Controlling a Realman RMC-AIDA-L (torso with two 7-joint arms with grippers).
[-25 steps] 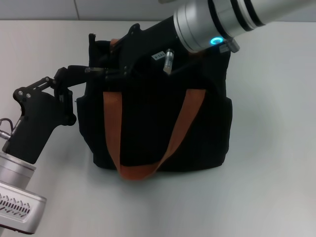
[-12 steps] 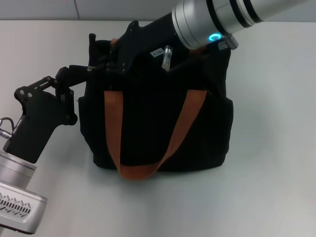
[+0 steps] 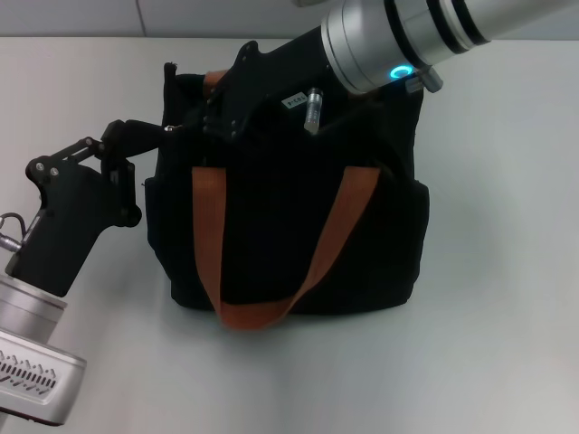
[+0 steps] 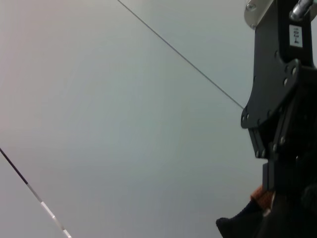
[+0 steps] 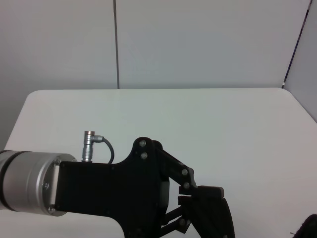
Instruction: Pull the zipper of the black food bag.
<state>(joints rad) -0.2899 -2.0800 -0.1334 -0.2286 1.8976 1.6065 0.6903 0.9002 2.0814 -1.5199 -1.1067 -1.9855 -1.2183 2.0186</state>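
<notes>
The black food bag (image 3: 298, 235) stands upright mid-table, one orange-brown handle hanging down its front. My left gripper (image 3: 149, 131) reaches in from the left, and its fingers look pinched on the bag's upper left corner. My right gripper (image 3: 181, 127) lies across the bag's top from the upper right. Its fingers narrow to a thin tip at a small silver glint, the zipper (image 3: 169, 129), close to the left gripper's tips. The left wrist view shows the right gripper (image 4: 277, 163) above a bit of the bag (image 4: 242, 225). In the right wrist view the left gripper (image 5: 210, 203) shows over the table.
The bag sits on a white table (image 3: 507, 271) with a pale wall (image 5: 198, 39) behind it. The right forearm (image 3: 407, 32) crosses above the bag's back edge. A second orange handle (image 3: 210, 80) peeks out at the bag's top left.
The right arm shifted slightly left and then back right over the bag's top. The left gripper and the bag stayed almost where they were.
</notes>
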